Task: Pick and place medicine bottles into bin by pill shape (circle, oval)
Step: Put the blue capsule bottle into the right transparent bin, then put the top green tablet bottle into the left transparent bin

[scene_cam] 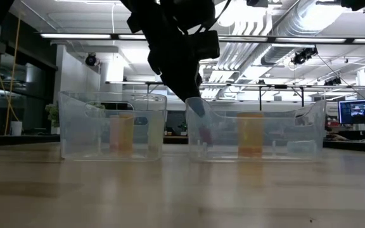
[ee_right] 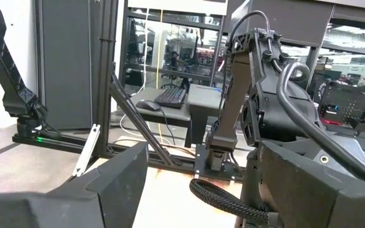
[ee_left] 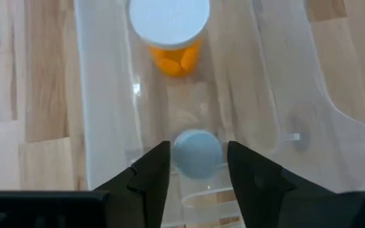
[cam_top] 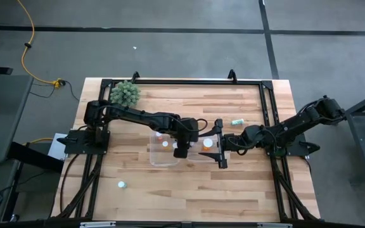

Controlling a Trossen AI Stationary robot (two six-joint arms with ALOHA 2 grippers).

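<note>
Your left gripper [ee_left: 197, 166] hangs over the tub [cam_top: 155, 155] at table centre, fingers parted around a pale-capped bottle [ee_left: 197, 154]; held or loose, I can't tell. Risk: it tips onto the orange bottle [ee_left: 170, 31]. Right gripper [cam_top: 222, 143] waits open at 3 o'clock.

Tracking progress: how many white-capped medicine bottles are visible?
7 bottles: three in left clear tub, one orange in right tub, one at left gripper, two on table; more may hide.

Dark jointed arms [cam_top: 141, 116] (braided black cable [ee_right: 224, 195]).
</note>
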